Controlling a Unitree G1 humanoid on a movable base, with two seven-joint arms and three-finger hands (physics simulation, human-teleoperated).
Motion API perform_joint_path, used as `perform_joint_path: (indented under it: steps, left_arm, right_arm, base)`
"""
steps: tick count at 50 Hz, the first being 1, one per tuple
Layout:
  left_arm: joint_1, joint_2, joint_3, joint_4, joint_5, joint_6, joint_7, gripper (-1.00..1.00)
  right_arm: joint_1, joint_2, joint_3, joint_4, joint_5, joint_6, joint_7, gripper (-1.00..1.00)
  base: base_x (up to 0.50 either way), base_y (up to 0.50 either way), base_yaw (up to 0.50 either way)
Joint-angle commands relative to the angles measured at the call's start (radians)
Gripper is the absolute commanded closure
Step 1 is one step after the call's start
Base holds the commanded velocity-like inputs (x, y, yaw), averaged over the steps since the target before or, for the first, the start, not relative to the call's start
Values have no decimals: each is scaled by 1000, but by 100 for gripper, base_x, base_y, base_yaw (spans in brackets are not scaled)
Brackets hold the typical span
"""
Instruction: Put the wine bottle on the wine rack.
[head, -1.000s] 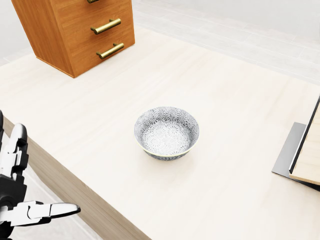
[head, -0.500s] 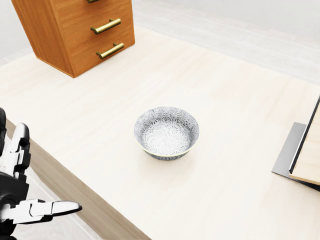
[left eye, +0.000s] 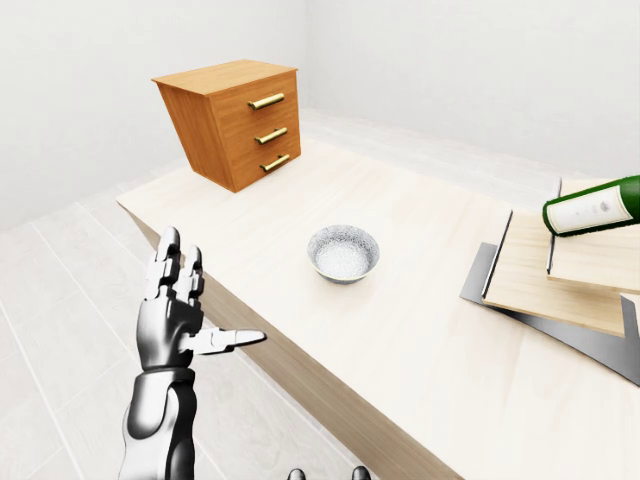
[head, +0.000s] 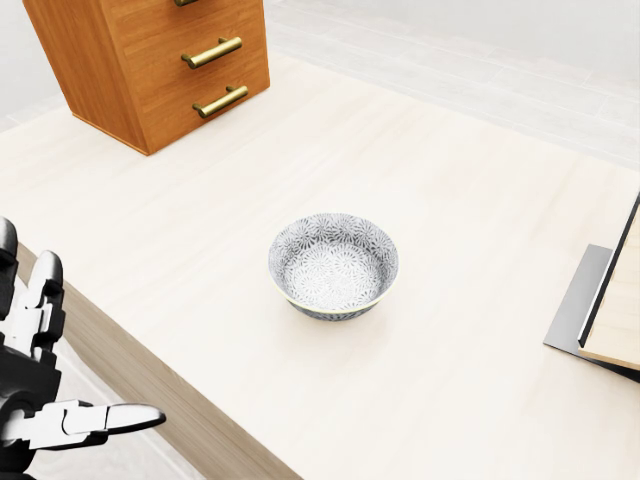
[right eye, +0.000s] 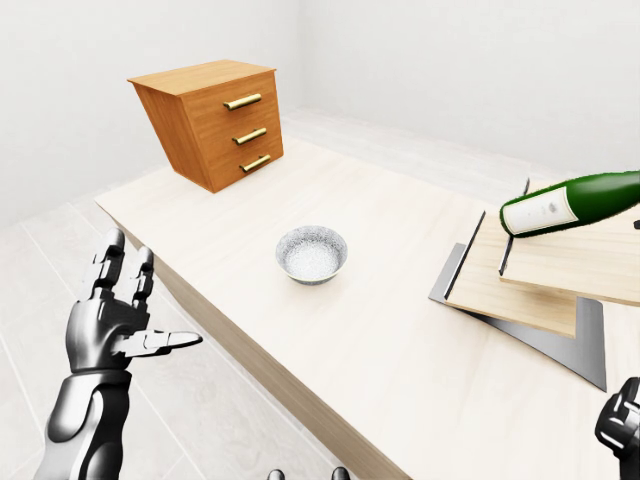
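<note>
Left hand (left eye: 175, 320) is raised beside the table (left eye: 420, 330) edge at lower left of the left-eye view, fingers spread and empty; only a dark edge of the right hand (right eye: 622, 425) shows at lower right of the right-eye view, its state indeterminate. Wine bottle (right eye: 570, 203) lies tilted on the slatted wine rack (right eye: 530, 275) at right, so verify it is seated between slats. Its white label carries a mark too small to read; the patterned bowl (head: 333, 266) and wooden drawer unit (left eye: 232, 120) bear no writing.
</note>
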Motion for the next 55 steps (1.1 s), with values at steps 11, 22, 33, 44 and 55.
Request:
perform_joint_path:
  steps: [11, 22, 33, 44, 55]
  left_arm:
    - [3, 1, 1, -1, 5, 0, 1, -100]
    - [4, 0, 3, 13, 5, 0, -5, -100]
    - [0, 2, 7, 23, 2, 0, -7, -100]
    - [8, 0, 0, 8, 7, 0, -4, -100]
    - [2, -1, -6, -9, 10, 0, 3, -100]
  right_arm:
    - [-8, 34, 2, 77, -35, 0, 43, 100]
    - [2, 30, -7, 143, -49, 0, 55, 100]
    - [14, 13, -12, 207, -57, 0, 56, 100]
    - [53, -5, -25, 244, -51, 0, 70, 100]
    - [102, -18, -42, 274, -35, 0, 80, 100]
  base:
    - [0, 0, 0]
    - [0, 0, 0]
    - [0, 0, 0]
    - [0, 0, 0]
    - [0, 0, 0]
